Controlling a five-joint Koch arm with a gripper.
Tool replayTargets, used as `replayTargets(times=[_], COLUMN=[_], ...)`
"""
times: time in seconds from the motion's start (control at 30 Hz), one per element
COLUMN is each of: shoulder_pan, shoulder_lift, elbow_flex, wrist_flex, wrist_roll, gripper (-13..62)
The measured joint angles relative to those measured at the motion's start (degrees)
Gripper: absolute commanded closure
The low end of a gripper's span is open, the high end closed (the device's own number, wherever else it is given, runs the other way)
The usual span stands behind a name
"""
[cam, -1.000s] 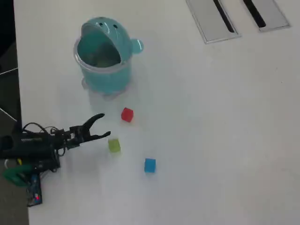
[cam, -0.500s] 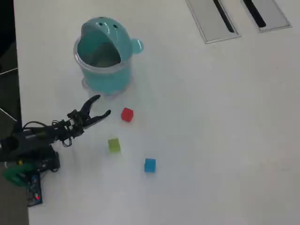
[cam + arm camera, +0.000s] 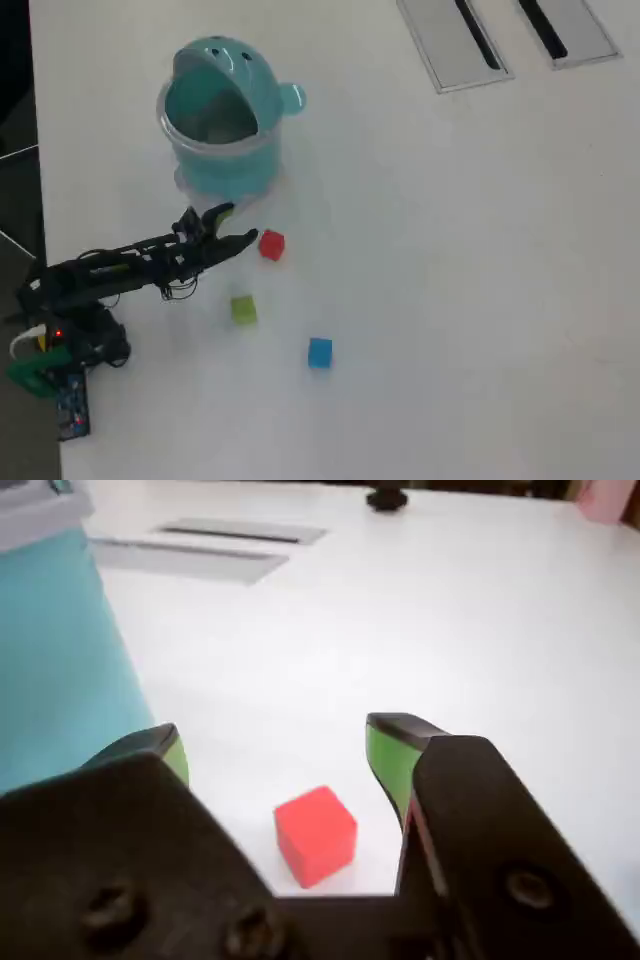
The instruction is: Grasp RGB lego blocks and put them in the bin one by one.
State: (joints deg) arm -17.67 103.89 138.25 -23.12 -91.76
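Observation:
The red block [image 3: 271, 245] [image 3: 316, 834] lies on the white table, just right of my gripper [image 3: 238, 224] in the overhead view. In the wrist view it sits between my spread green-padded fingertips [image 3: 390, 755], touching neither; the gripper [image 3: 275, 745] is open. A yellow-green block [image 3: 243, 309] and a blue block [image 3: 319, 352] lie further toward the overhead view's bottom. The teal bin [image 3: 220, 120] [image 3: 55, 660] stands just above the gripper in the overhead view, its lid tipped open, and fills the left of the wrist view.
Two grey slotted panels [image 3: 505, 35] [image 3: 205, 550] are set into the table at the far side. The table's left edge [image 3: 35, 180] runs beside the arm's base. A dark object [image 3: 386, 497] stands at the far table edge.
The arm has stretched rightward in the overhead view, carrying the open gripper from near the yellow-green block up to the red block. No block has moved.

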Motion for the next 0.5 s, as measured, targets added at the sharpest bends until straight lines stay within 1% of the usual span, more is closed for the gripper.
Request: replayTargets(times=[0.5], shoulder_pan=[0.9], shoulder_lift=[-16.3], elbow_flex=[-6.3], wrist_flex=[3.2], wrist_roll=[-2.5], gripper=[16.0])
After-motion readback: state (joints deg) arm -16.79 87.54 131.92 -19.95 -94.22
